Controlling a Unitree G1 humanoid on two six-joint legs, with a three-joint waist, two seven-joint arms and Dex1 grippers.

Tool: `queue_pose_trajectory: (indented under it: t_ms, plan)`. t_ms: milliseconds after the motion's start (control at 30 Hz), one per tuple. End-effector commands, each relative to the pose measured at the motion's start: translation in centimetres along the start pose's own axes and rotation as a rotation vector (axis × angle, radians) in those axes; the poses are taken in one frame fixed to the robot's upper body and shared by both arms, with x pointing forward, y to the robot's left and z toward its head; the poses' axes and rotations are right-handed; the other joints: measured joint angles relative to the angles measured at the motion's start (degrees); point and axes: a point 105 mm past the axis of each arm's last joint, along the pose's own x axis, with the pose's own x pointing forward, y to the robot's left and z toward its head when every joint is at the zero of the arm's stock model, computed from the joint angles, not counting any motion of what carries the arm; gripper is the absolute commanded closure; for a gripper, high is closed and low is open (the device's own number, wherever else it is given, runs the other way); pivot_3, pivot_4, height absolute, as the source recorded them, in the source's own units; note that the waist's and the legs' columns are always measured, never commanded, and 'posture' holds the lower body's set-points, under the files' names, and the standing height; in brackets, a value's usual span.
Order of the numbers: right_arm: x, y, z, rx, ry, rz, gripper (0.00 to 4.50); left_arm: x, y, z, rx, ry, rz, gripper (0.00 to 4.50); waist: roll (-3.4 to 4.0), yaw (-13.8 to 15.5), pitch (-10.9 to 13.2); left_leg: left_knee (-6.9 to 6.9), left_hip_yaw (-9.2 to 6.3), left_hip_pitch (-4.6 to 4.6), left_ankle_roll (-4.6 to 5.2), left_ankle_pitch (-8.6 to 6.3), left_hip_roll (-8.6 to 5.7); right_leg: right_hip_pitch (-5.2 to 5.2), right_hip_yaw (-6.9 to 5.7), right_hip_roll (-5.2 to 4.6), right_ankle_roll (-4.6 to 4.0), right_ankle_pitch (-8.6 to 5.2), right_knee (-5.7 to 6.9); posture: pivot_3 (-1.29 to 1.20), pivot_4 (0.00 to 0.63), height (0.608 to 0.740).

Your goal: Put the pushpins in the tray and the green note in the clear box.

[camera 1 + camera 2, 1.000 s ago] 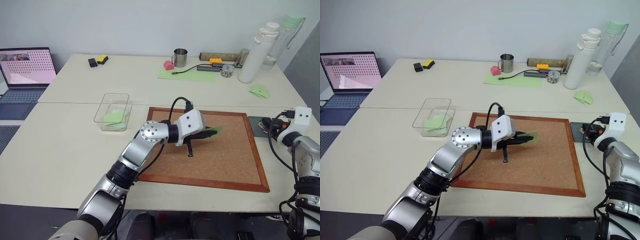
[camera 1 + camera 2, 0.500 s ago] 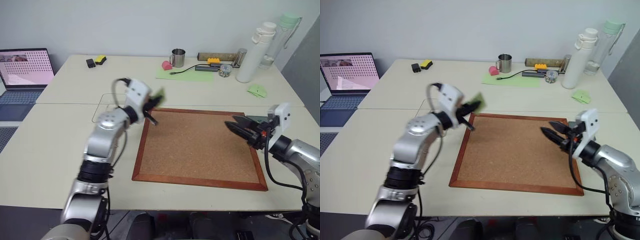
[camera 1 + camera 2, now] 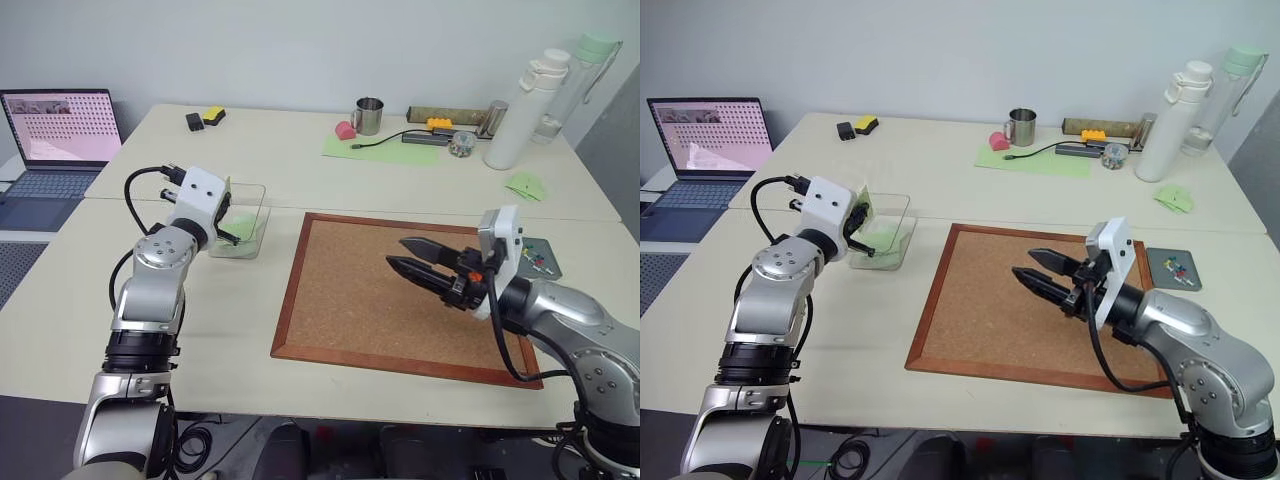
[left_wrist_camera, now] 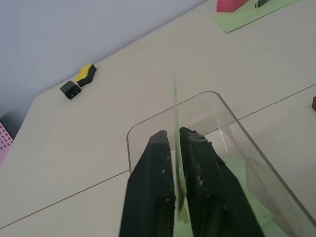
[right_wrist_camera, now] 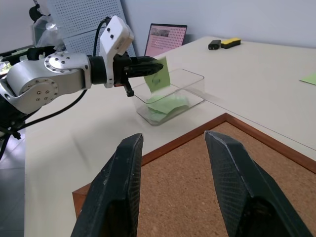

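Observation:
My left gripper (image 5: 154, 65) hovers over the near end of the clear box (image 3: 262, 205), shut on the green note (image 5: 158, 75). The note stands on edge between the fingers (image 4: 160, 148), above the box's rim (image 4: 217, 98). Other green paper lies on the box's floor (image 5: 167, 105). Over the corkboard's right half my right gripper (image 3: 397, 252) points left, open and holding nothing. The dark-grey tray (image 3: 1156, 262) sits just off the corkboard's right edge, behind the right wrist, with small coloured pushpins (image 3: 1177, 267) in it.
The wood-framed corkboard (image 3: 350, 300) fills the table's middle. A laptop (image 3: 60, 125) stands far left. Along the back are a black and yellow item (image 3: 203, 118), a mug (image 3: 367, 115), a pale-green sheet (image 3: 380, 148), a white bottle (image 3: 515, 105) and crumpled green paper (image 3: 522, 185).
The left arm swung left with the green note from the corkboard to above the clear box. The right gripper came in from beside the tray to over the corkboard.

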Motion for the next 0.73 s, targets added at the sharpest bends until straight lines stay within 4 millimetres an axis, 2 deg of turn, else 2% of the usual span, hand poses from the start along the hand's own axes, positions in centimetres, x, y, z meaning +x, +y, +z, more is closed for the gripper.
queue_pose_trajectory:
  t_ms: [33,200,300,400,500,600,667,733]
  plan:
    - [-0.5,-0.4,0.8,-0.04,-0.028,-0.028,2.43,-0.1,0.6,1.4,0.034,-0.052,0.024,2.96,0.0,0.0,0.0,0.0,0.0,0.0,0.0,0.0,0.0,0.0,0.0,0.0,0.0,0.0,0.0,0.0,0.15,0.74]
    - [-1.3,-0.8,0.2,-0.051,0.001,-0.064,2.43,-0.3,-0.1,2.1,0.037,-0.077,-0.025,1.69,0.0,0.02,0.0,0.0,0.01,-0.01,0.0,0.0,0.0,0.0,0.01,0.0,0.0,0.0,0.0,0.0,0.15,0.74]
    - [-2.1,-1.3,0.0,-0.067,0.02,-0.094,2.43,-0.4,-1.9,4.1,0.001,-0.152,-0.153,1.1,0.0,0.06,0.0,0.0,0.02,-0.01,0.0,0.0,-0.01,0.0,0.0,0.0,0.0,0.0,0.0,0.0,0.15,0.74]
    - [-3.4,-2.0,-0.6,-0.12,0.093,-0.124,2.43,-2.0,-5.8,6.3,-0.152,-0.203,-0.473,1.1,-0.01,0.26,0.0,0.01,0.03,-0.02,0.0,0.0,-0.02,0.01,-0.02,0.0,0.0,0.0,0.0,0.0,0.15,0.74]
    - [-4.8,-2.2,-1.5,-0.131,0.168,-0.124,2.43,-5.0,-8.4,6.8,-0.175,-0.18,-0.768,1.1,-0.01,0.13,0.0,0.0,0.06,-0.03,0.0,0.0,-0.02,0.0,-0.03,0.01,0.0,0.0,-0.03,0.0,0.15,0.74]
    - [-5.6,-2.3,-1.8,-0.128,0.197,-0.125,2.43,-6.4,-9.1,5.7,-0.157,-0.121,-0.885,1.1,0.02,-0.65,0.0,-0.02,0.09,0.07,0.0,0.0,0.03,0.0,0.03,0.1,-0.01,-0.01,0.0,0.0,0.15,0.74]
    - [-6.3,-2.8,-2.2,-0.126,0.217,-0.145,2.43,-7.4,-10.1,4.2,-0.078,-0.085,-0.961,1.1,0.03,-1.37,-0.01,-0.03,0.08,0.1,-0.01,0.0,0.02,0.0,0.03,0.13,-0.01,-0.02,0.08,0.0,0.15,0.74]
    - [-6.7,-3.2,-2.5,-0.131,0.227,-0.169,2.43,-7.7,-10.6,3.6,-0.045,-0.077,-0.989,1.1,0.04,-1.49,-0.01,-0.04,0.14,0.18,0.0,0.0,0.01,0.04,0.09,0.14,-0.02,-0.02,0.09,0.0,0.15,0.74]
